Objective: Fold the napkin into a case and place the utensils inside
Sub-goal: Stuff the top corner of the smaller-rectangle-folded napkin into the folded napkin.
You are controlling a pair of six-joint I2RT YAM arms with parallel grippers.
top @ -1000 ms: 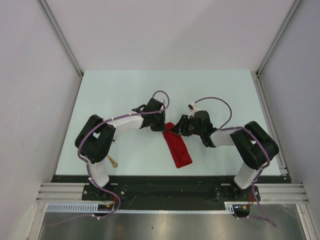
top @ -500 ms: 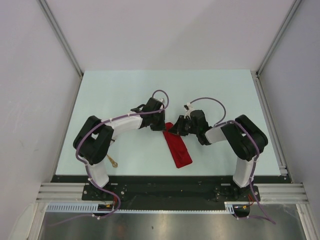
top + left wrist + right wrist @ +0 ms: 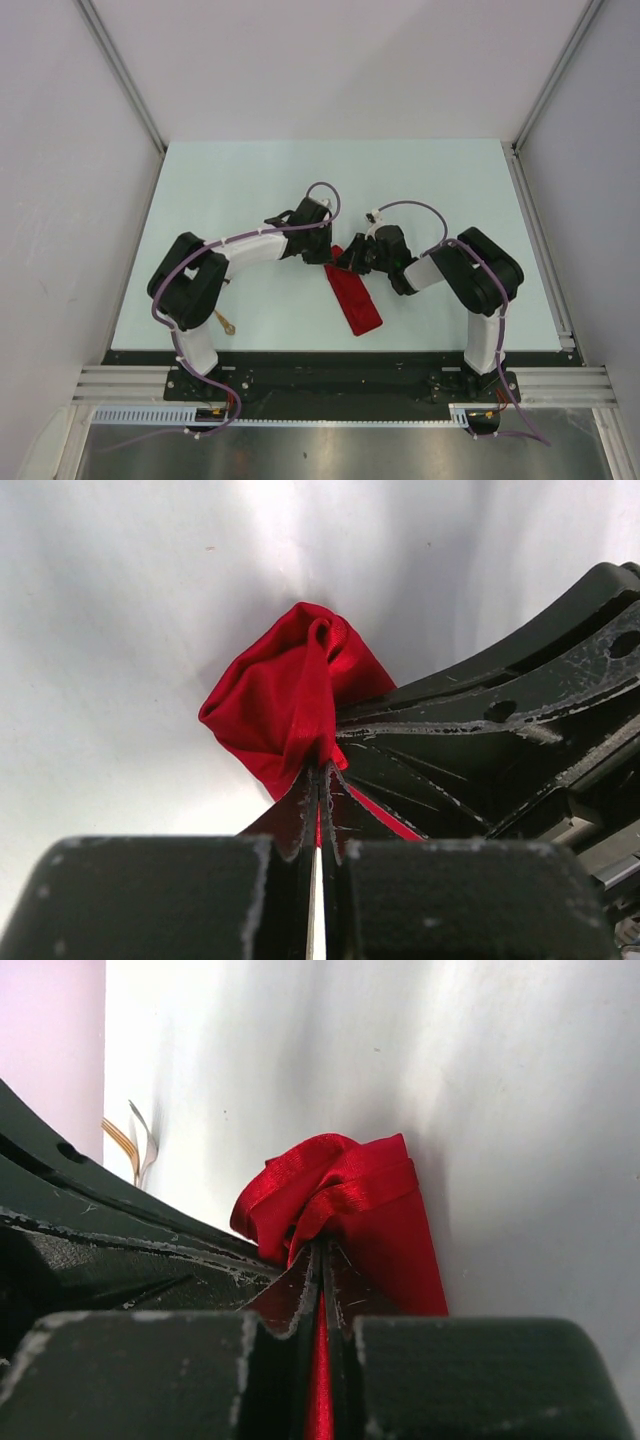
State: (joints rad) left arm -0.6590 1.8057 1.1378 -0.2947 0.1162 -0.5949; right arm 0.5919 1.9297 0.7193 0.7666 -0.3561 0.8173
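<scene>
The red napkin point(image 3: 352, 297) lies as a narrow folded strip near the table's middle front. Its far end is bunched up between both grippers. My left gripper point(image 3: 326, 250) is shut on that end, the red cloth point(image 3: 290, 695) pinched between its jaws. My right gripper point(image 3: 345, 262) is shut on the same end from the other side, cloth point(image 3: 350, 1195) bulging above its tips. One gold utensil point(image 3: 224, 321) lies by the left arm's base. Gold fork tines point(image 3: 128, 1138) show at the left of the right wrist view.
The pale table point(image 3: 250, 180) has raised rails on both sides. The black base plate point(image 3: 330, 375) runs along the near edge. The two wrists sit almost touching over the napkin's far end.
My right arm has drawn in to the left, bringing its gripper closer to the left gripper. The napkin's far end has bunched more. The left arm has barely moved.
</scene>
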